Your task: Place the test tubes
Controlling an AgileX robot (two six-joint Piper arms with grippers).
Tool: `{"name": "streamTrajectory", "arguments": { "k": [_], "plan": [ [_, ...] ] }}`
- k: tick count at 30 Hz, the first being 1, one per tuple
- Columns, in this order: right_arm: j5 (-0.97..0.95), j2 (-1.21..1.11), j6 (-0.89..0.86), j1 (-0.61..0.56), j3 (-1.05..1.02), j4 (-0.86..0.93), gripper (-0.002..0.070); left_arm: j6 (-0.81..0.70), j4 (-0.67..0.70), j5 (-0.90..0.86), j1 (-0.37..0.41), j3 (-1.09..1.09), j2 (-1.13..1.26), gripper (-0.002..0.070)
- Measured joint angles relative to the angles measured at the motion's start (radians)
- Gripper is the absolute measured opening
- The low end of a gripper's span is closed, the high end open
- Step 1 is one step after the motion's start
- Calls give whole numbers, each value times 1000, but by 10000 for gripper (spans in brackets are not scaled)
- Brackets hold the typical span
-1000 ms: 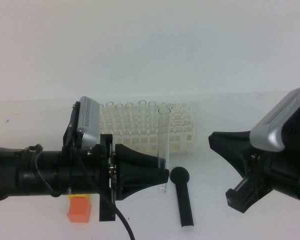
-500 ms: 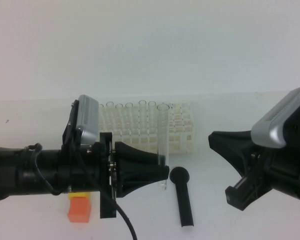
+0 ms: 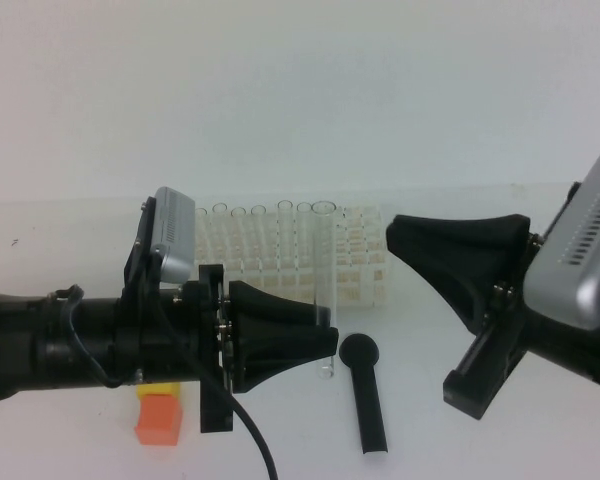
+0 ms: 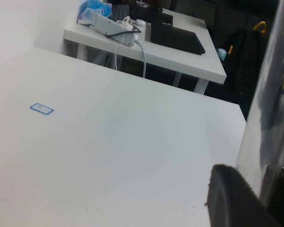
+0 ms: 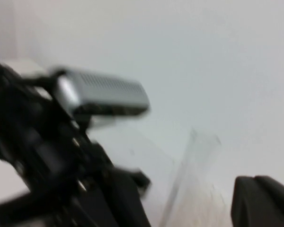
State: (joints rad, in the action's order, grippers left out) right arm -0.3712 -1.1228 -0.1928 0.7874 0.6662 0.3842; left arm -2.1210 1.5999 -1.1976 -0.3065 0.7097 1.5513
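Left claw (image 3: 330,342) pinches the tube (image 3: 325,260) upright, long axis vertical, with the rack (image 3: 365,272) just beyond its tip, so we'd push away and down; right claw (image 3: 400,238) hangs to its right, grip state we can't tell.

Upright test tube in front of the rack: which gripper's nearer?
Left. The left gripper is shut on the test tube, holding it upright in front of the rack. The right gripper is apart, off to its right.
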Motion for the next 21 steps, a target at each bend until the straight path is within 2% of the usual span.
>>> {"name": "streamTrajectory", "arguments": {
  "k": [5, 16, 21],
  "plan": [
    [-124, -22, -116, 0, 2, 112, -1, 0, 3, -3, 0, 0, 0, 111],
    [-124, -131, -209, 0, 8, 158, 4, 5, 3, -3, 0, 0, 0, 111],
    [-124, -131, -227, 0, 45, 158, 78, 8, 3, -3, 0, 0, 0, 111]
  ]
}}
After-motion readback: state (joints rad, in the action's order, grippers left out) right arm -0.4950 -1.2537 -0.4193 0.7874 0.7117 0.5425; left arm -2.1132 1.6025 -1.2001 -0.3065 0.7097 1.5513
